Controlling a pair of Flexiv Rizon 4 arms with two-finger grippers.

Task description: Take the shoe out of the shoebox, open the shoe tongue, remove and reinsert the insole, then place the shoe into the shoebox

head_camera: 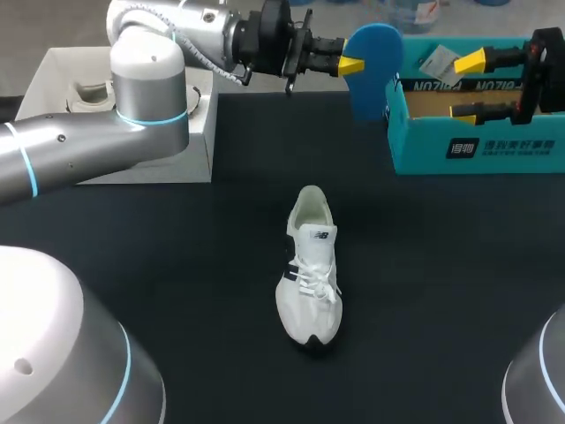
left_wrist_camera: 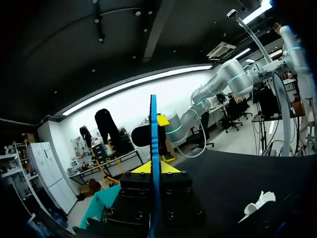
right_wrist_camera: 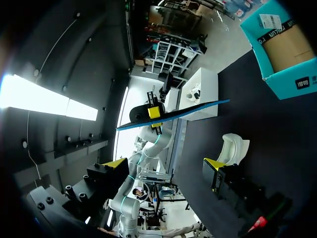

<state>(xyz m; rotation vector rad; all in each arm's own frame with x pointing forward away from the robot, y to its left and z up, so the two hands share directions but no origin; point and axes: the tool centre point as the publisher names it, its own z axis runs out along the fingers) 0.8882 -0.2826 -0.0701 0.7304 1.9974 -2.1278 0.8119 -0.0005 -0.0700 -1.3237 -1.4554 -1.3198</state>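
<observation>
The white shoe [head_camera: 309, 278] lies on the black table, toe toward me, its opening empty. My left gripper [head_camera: 351, 64] is raised over the table's far middle, shut on the blue insole [head_camera: 375, 66]. In the left wrist view the insole [left_wrist_camera: 154, 144] stands edge-on between the yellow tips of that gripper [left_wrist_camera: 153, 167], and the shoe [left_wrist_camera: 257, 202] lies off to the side below. My right gripper [head_camera: 465, 86] hovers open over the teal shoebox [head_camera: 477, 146], facing the insole. In the right wrist view the insole [right_wrist_camera: 173, 114] is ahead of my open right gripper [right_wrist_camera: 166, 163], with the shoe [right_wrist_camera: 233, 148] below and the shoebox [right_wrist_camera: 282, 49] beyond.
A white box [head_camera: 124, 132] with a pale object inside stands at the far left, under my left arm. The teal shoebox holds brown paper and a small tag. Bare black table surrounds the shoe.
</observation>
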